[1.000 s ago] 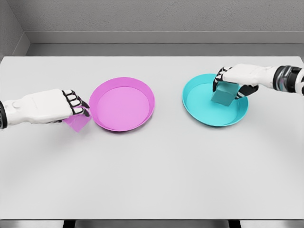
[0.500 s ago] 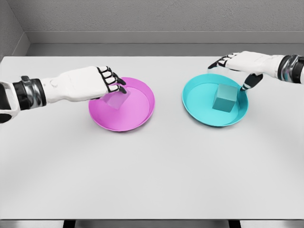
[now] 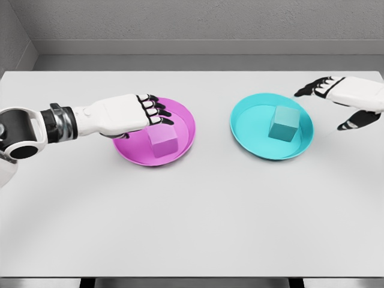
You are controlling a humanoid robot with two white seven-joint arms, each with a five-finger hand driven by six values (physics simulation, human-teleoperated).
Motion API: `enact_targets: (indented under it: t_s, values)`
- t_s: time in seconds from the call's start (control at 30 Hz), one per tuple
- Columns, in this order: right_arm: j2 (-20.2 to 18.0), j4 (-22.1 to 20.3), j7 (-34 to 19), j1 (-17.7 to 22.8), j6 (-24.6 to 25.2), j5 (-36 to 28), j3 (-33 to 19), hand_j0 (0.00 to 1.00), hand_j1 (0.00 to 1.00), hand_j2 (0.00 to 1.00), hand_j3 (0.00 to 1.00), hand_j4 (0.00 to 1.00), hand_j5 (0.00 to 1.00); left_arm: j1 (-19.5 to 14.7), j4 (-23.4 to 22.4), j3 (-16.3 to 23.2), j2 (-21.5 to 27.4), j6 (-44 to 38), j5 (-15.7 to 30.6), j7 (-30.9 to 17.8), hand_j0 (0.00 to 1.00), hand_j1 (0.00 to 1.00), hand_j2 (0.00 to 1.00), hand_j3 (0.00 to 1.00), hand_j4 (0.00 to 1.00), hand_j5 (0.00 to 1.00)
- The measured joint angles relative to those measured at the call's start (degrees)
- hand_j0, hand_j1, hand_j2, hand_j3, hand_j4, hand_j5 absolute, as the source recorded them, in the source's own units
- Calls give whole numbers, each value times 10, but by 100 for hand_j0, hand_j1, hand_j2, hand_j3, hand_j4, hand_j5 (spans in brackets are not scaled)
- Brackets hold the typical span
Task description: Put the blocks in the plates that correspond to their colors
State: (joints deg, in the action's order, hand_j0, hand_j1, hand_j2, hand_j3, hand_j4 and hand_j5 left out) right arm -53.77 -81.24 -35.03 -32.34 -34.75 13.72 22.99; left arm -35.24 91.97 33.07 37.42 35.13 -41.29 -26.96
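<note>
A pink block [image 3: 163,141] lies inside the pink plate [image 3: 183,120], left of the table's middle. My left hand [image 3: 153,115] hovers just above and behind that block, fingers loosened and holding nothing. A teal block [image 3: 283,123] rests in the cyan plate [image 3: 249,129] on the right. My right hand [image 3: 336,105] is off to the right of the cyan plate, near the table's right edge, with fingers and thumb spread apart and nothing in them.
Both plates stand on a white table [image 3: 192,216] with a grey wall behind it. The table's front edge runs along the bottom of the picture.
The left hand carried the pink block over the pink plate and let it go there. The right hand released the teal block in the cyan plate and drew back to the right.
</note>
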Motion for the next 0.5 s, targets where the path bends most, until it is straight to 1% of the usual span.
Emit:
enact_targets:
  t_s: [0.07,0.1,0.23,0.3,0.4,0.43,0.5]
  values:
    - [-1,0,0,1,-2,-1,-3,100,100,100,100,100,100,0,0,-2,7,0,15,1,100,100,100,100,100,100]
    - [-2,0,0,4,-3,-1,-4,100,100,100,100,100,100,1,0,-3,19,0,30,2,100,100,100,100,100,100]
    - [-3,0,0,4,-4,-2,-6,100,100,100,100,100,100,9,1,-5,87,0,100,2,100,100,100,100,100,100]
    - [-3,0,0,4,-4,-2,-6,100,100,100,100,100,100,10,1,-5,120,0,127,3,100,100,100,100,100,100]
    - [-3,0,0,4,-4,-2,-6,100,100,100,100,100,100,20,2,-7,174,0,151,3,100,100,100,100,100,100]
    - [-3,0,0,4,-4,-2,-6,100,100,100,100,100,100,20,2,-7,187,0,155,3,100,100,100,100,100,100]
    - [-3,0,0,4,-4,-2,-6,100,100,100,100,100,100,34,2,-11,204,0,160,3,100,100,100,100,100,100]
